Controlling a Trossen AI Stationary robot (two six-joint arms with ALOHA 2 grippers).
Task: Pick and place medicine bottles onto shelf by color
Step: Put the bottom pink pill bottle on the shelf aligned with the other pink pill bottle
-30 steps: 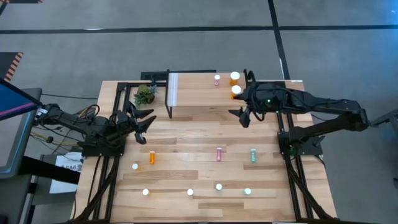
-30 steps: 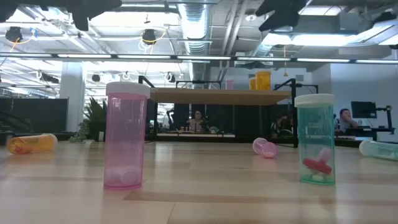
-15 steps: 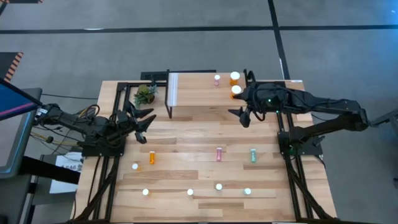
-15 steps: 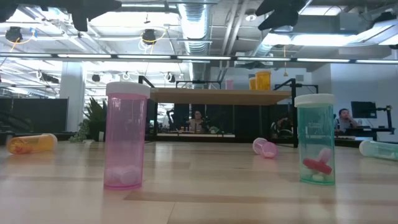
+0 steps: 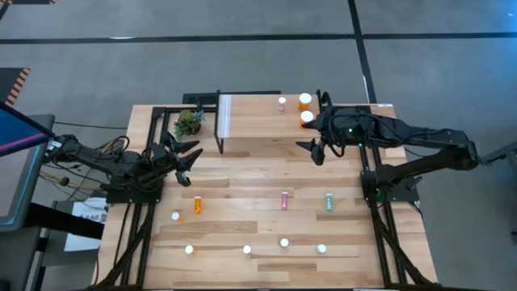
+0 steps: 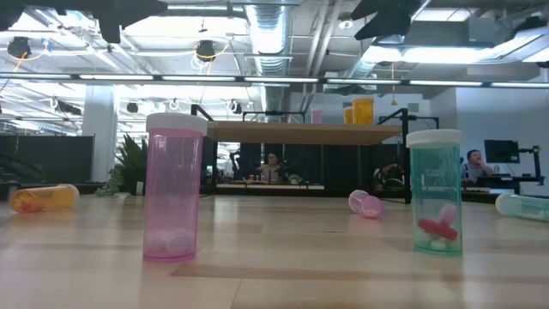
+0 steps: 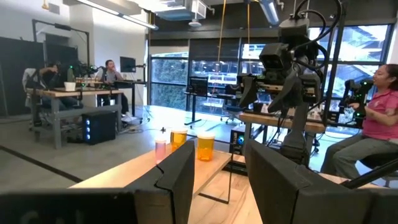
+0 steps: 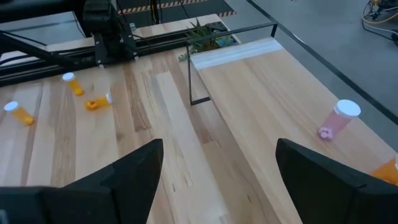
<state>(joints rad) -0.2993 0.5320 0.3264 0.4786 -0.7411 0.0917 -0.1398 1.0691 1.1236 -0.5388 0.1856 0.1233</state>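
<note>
The shelf (image 5: 262, 119) stands at the table's far side, its pale strip (image 5: 224, 115) on the left. On its right part stand a pink bottle (image 5: 282, 103) and two orange bottles (image 5: 304, 101) (image 5: 307, 118). Loose bottles rest on the table: an orange one on its side (image 5: 197, 204), a pink one (image 5: 284, 200), a teal one (image 5: 328, 201), and several white-capped ones along the near edge. My right gripper (image 5: 317, 152) hangs open just in front of the shelf's right end. At the left edge, my left gripper (image 5: 190, 162) is open in the air, nothing between its fingers (image 7: 180, 177).
A small potted plant (image 5: 188, 123) sits left of the shelf. The low view shows an upright pink bottle (image 6: 174, 184) and an upright teal one (image 6: 436, 190) close to the near edge. People sit at desks in the room beyond (image 7: 379, 118). Bare wood lies mid-table (image 5: 250, 174).
</note>
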